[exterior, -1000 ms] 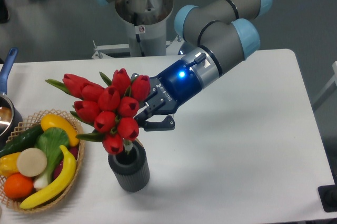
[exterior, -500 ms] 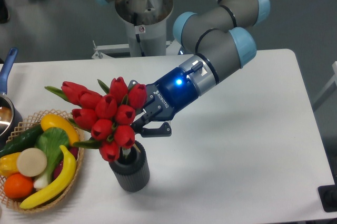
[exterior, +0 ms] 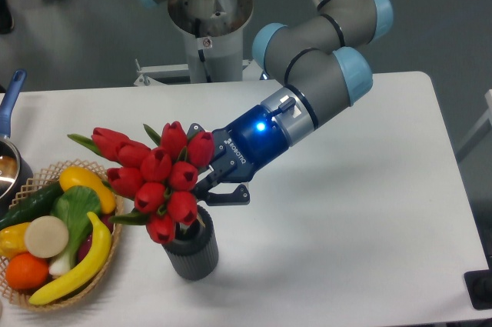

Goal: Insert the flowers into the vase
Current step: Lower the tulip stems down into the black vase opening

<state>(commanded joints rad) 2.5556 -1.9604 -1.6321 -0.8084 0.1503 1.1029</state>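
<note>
A bunch of red tulip flowers with green stems and leaves hangs tilted to the left over the vase. The vase is dark grey and ribbed, and stands upright near the table's front edge. The lowest buds cover the left part of its rim, and the stem ends reach into its mouth. My gripper comes in from the right at a slant, just above the vase, shut on the flowers' stems. Its fingertips are mostly hidden behind the buds; one black finger shows to the right of the bunch.
A wicker basket of fruit and vegetables stands just left of the vase. A metal pot with a blue handle sits at the left edge. The arm's base rises behind the table. A black object sits at the bottom right.
The gripper and the flowers have come down and slightly to the left, bringing the stems further into the vase. Vase and basket have not moved.
</note>
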